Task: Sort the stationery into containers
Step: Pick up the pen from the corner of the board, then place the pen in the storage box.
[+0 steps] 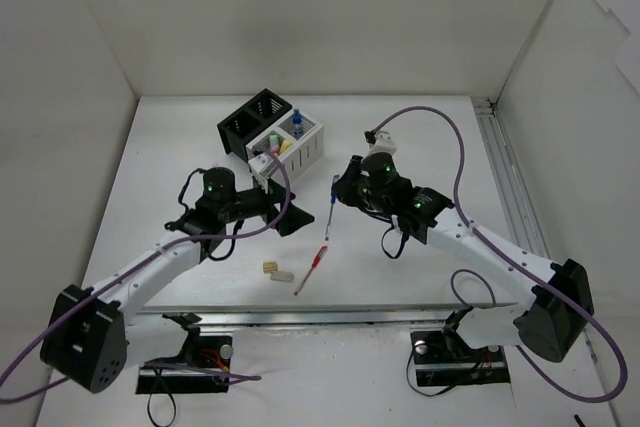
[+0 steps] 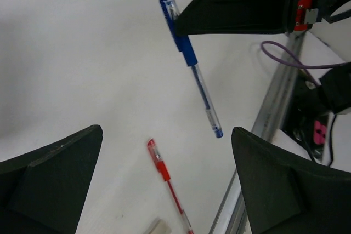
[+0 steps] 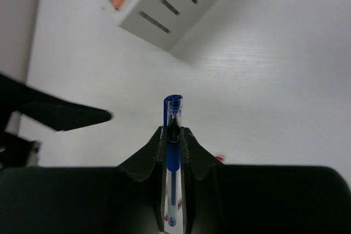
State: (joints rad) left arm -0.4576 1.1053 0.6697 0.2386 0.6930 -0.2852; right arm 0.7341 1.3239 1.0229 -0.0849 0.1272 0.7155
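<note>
My right gripper (image 1: 342,191) is shut on the thin blue pen (image 1: 331,209) and holds it above the table; the wrist view shows the pen (image 3: 173,135) clamped between both fingers, cap end out. The pen also shows in the left wrist view (image 2: 192,64). My left gripper (image 1: 293,219) is open and empty (image 2: 167,132), above the red pen (image 2: 167,182). The red pen (image 1: 311,270) and two beige erasers (image 1: 277,270) lie on the table. The white container (image 1: 298,145) holds markers and the blue-capped bottle (image 1: 297,123). The black container (image 1: 252,117) stands behind it.
A metal rail (image 1: 505,182) runs along the right side of the table, and white walls close in the back and sides. Purple cables (image 1: 455,142) loop over both arms. The white container's slatted side (image 3: 164,9) is in front of my right gripper.
</note>
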